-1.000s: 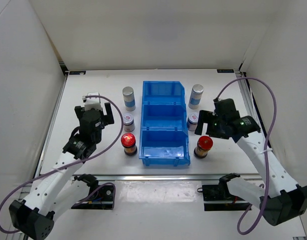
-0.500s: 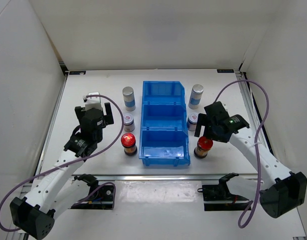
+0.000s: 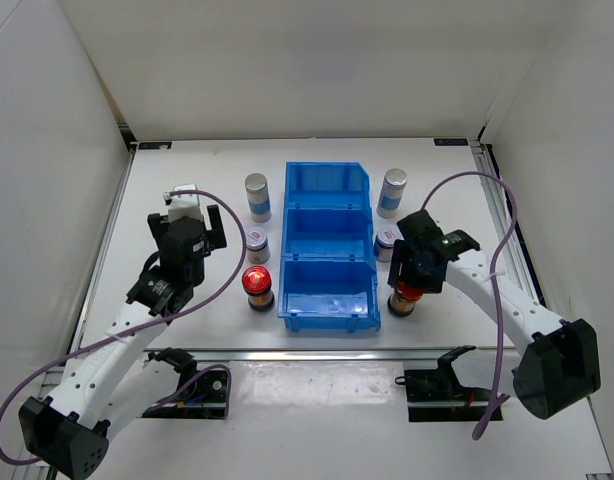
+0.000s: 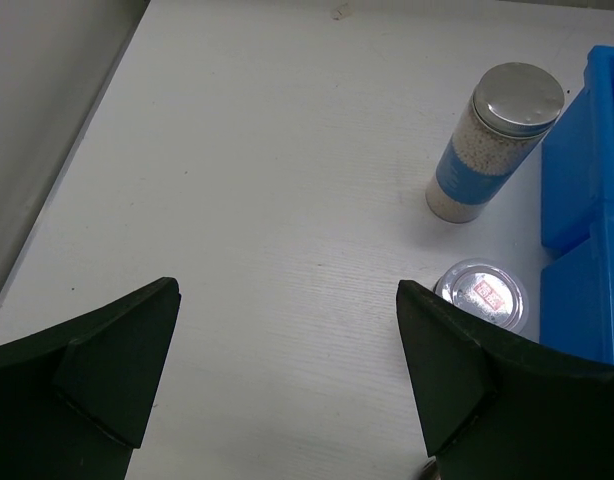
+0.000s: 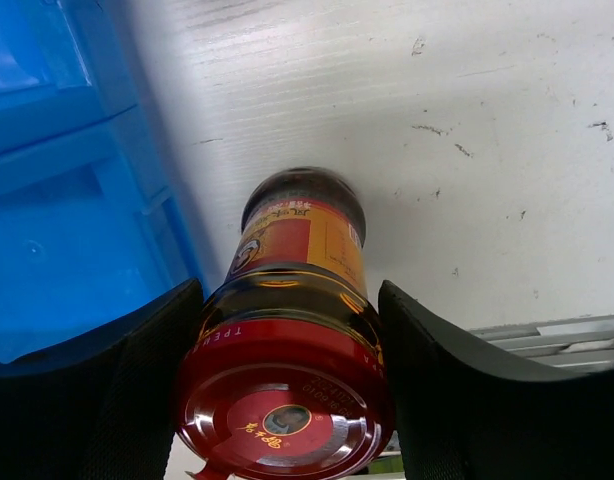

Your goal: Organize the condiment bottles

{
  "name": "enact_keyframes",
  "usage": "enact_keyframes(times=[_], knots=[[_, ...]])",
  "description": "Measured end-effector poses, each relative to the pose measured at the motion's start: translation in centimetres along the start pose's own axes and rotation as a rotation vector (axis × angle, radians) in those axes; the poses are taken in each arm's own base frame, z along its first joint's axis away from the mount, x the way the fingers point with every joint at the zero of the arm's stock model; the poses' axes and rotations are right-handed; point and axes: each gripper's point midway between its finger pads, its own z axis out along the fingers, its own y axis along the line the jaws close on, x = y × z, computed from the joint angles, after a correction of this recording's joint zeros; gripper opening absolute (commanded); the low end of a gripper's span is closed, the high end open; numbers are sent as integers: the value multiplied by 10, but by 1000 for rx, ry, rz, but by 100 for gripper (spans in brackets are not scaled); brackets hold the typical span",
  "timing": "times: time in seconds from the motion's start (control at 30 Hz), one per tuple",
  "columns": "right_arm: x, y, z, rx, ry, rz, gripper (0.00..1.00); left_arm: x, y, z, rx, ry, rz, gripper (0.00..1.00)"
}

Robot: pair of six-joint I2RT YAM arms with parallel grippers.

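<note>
A: Progress?
B: Nothing is sorted yet. No bottle is seen in any of the 3 compartments of the bin (image 3: 327, 172). 6 bottles are stood on the table (image 3: 187, 170), 3 in a row on each side of the bin.
A: Left row?
B: Left cylinder (image 3: 257, 196) far, left short jar (image 3: 257, 243) middle, left red-cap jar (image 3: 256, 287) near. None is touched.
A: Right row?
B: Right cylinder (image 3: 392, 192) far. Right short jar (image 3: 385, 240) middle, partly hidden by the arm. Right red-cap jar (image 5: 297, 240) near, just beside the bin's near compartment.
A: Jaws?
B: Right gripper (image 5: 287, 300) is clamped on the right red-cap jar, with 1 finger pressed to each side by the cap. No lift is seen; the base looks set on the table. Left gripper (image 4: 287, 290) is spread wide over the table with nothing between its fingers.
A: Jar pose?
B: Upright. The long axis is vertical, cap pointed up at the wrist camera, base down, label turned to that camera.
A: What is left?
B: Judged: all 6 placements are left. This grasp is taken as step 1.
</note>
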Motion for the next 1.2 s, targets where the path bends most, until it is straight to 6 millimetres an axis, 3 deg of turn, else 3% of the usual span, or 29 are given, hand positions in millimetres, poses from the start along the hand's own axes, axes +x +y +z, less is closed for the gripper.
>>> enact_keyframes(times=[0.03, 0.07, 0.17, 0.3, 0.43, 0.57, 0.67, 0.83, 1.2], knots=[[0, 0, 0, 0, 0, -1, 39, -1, 0, 0, -1, -3, -2, 100], [0, 0, -1, 3, -2, -6, 34, -1, 1, -1, -2, -5, -3, 100], [0, -2, -7, 27, -15, -32, 25, -2, 1, -1, -2, -7, -5, 100], [-17, 4, -44, 26, -112, -84, 20, -2, 1, -1, -3, -8, -5, 100], [-45, 42, -104, -127, -290, -155, 10, -2, 1, -1, -3, -8, -5, 100], [-44, 77, -126, -225, -331, -230, 7, -2, 1, -1, -3, -7, -5, 100], [-27, 102, -116, -232, -284, -315, 7, -2, 2, -1, -4, -7, -5, 100], [2, 132, -79, -200, -177, -404, 2, -3, 5, -2, -21, -12, -12, 100], [31, 132, -9, -112, -59, -369, 6, -11, 8, -7, -23, -41, -37, 100]])
